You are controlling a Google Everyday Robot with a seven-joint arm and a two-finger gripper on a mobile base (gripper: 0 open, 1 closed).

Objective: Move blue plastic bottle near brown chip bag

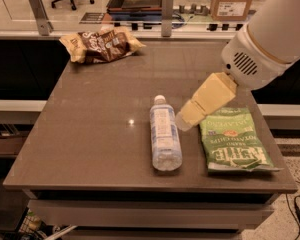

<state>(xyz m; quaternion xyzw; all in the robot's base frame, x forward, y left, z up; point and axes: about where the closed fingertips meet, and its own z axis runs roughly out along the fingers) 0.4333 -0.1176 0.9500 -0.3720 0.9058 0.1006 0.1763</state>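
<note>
The blue plastic bottle [164, 134] lies on its side in the middle of the grey-brown table [100, 119], white cap pointing to the far side. The brown chip bag [101, 45] lies crinkled at the table's far left corner. My gripper [187, 119] comes in from the upper right on a white arm. Its pale yellow tip hangs just right of the bottle's upper half, over the gap between the bottle and a green bag. It holds nothing.
A flat green chip bag [234, 142] lies right of the bottle near the table's right edge. A glass rail with metal posts [166, 8] runs behind the table. A cardboard box [231, 0] sits beyond it.
</note>
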